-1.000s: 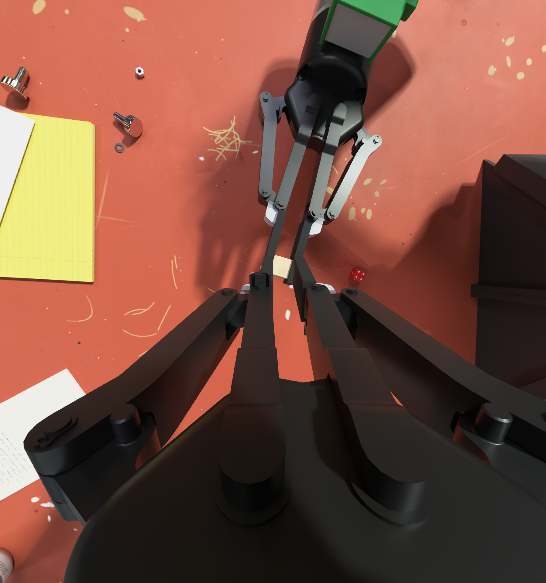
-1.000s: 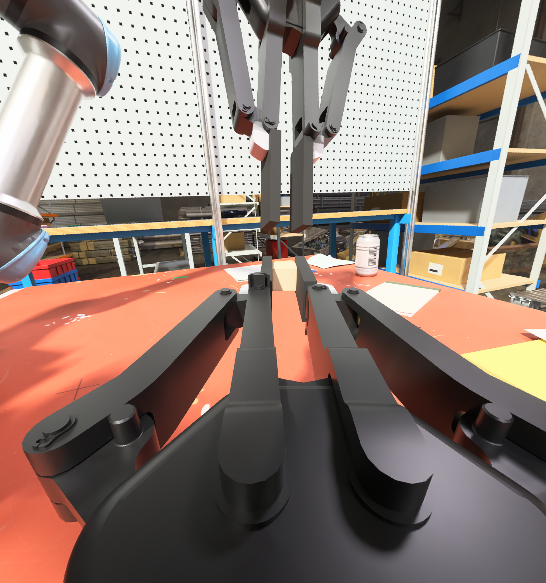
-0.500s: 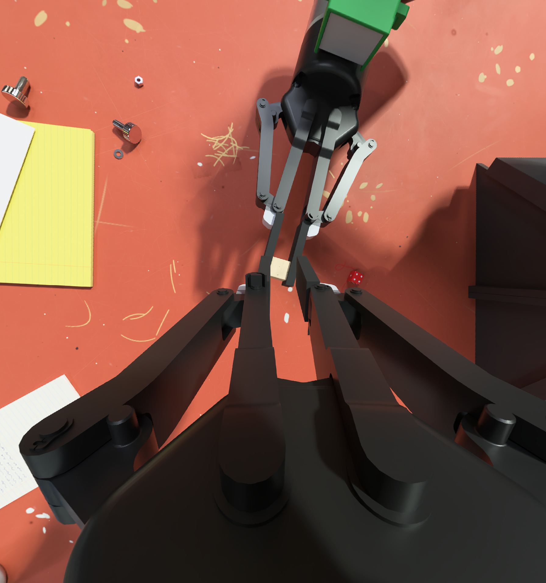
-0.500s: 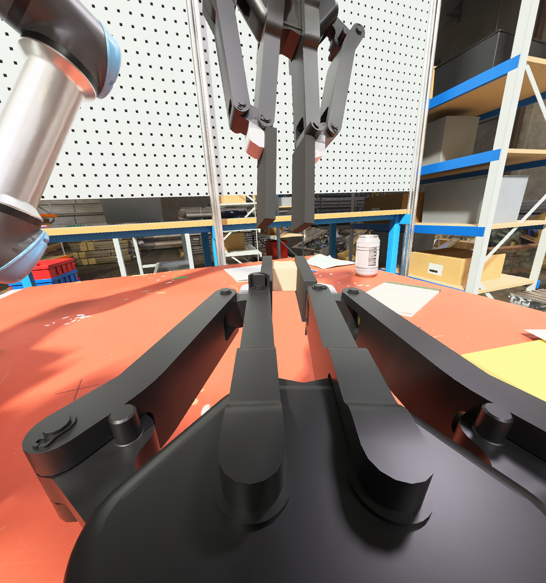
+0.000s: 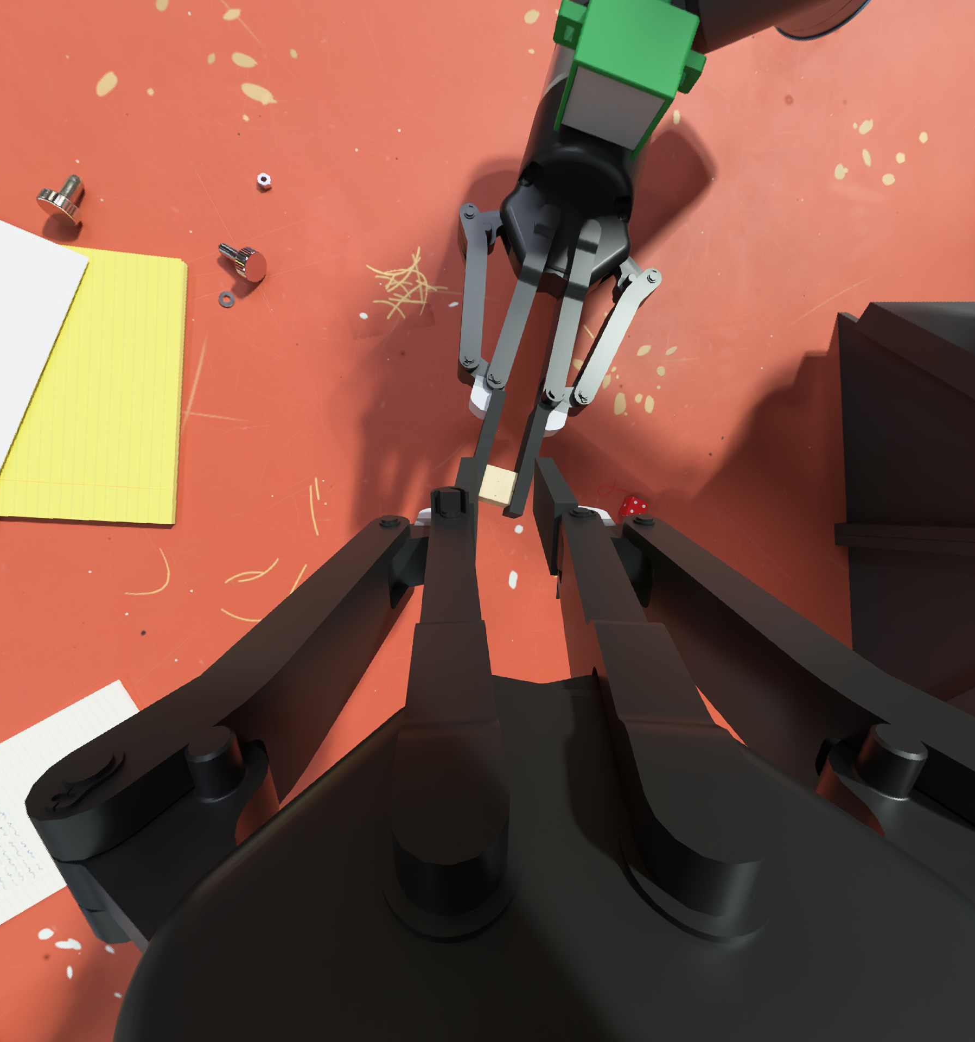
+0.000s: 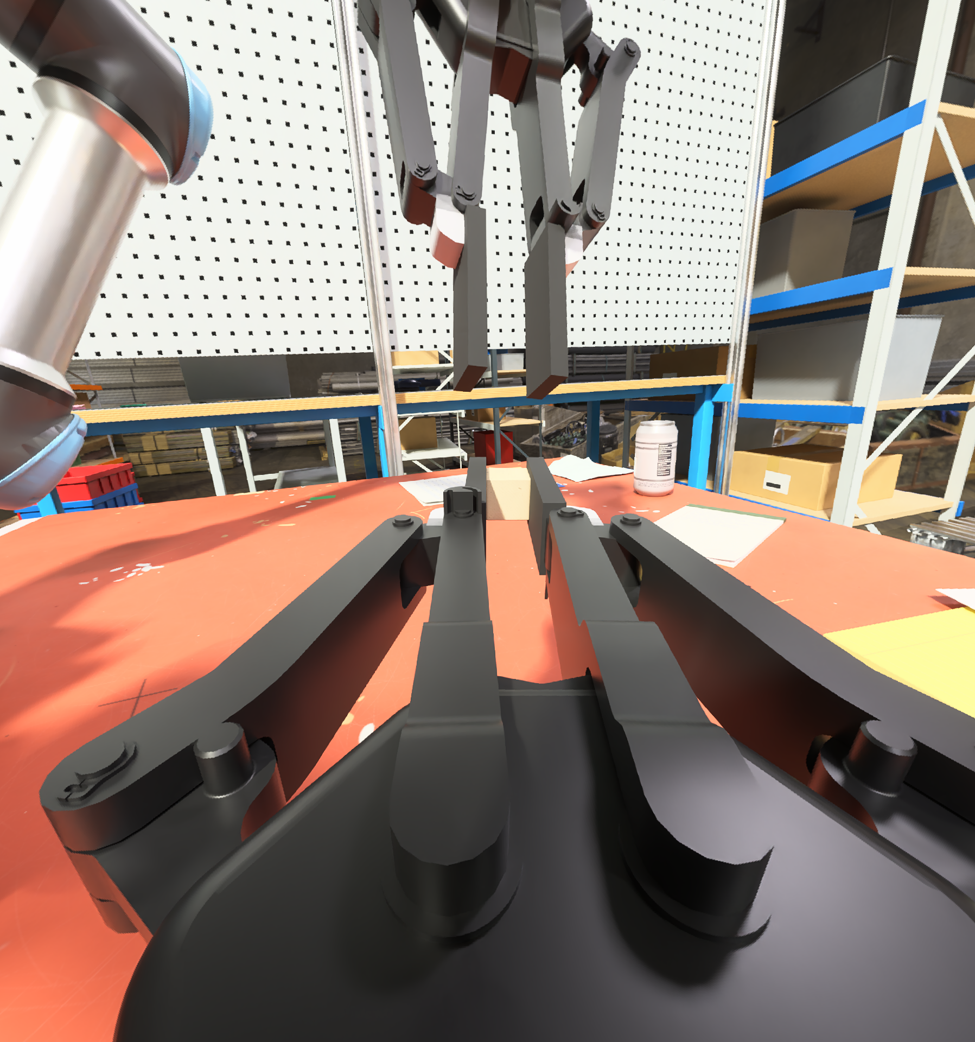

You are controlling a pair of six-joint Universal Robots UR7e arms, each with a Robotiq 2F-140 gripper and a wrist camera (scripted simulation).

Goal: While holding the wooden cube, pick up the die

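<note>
The pale wooden cube [image 5: 497,486] sits between the fingers of my right gripper [image 5: 496,491], which reaches in low from the far side and is shut on it. The right wrist view shows the cube [image 6: 507,496] at the tips of that gripper [image 6: 506,479]. The small red die [image 5: 633,506] lies on the red table, just right of my left gripper's right finger. My left gripper [image 5: 504,473] hangs above the cube, open and empty. In the right wrist view it [image 6: 504,383] points straight down above the cube.
A yellow pad [image 5: 96,389] and white sheets lie at the left. Two metal knobs [image 5: 245,262] [image 5: 62,197] lie beyond them. A dark box [image 5: 924,479] stands close to the right of the die. A white can [image 6: 655,458] stands on the table's edge.
My left gripper has risen a little above the cube and its fingers have spread apart. The right gripper still holds the cube in the same place.
</note>
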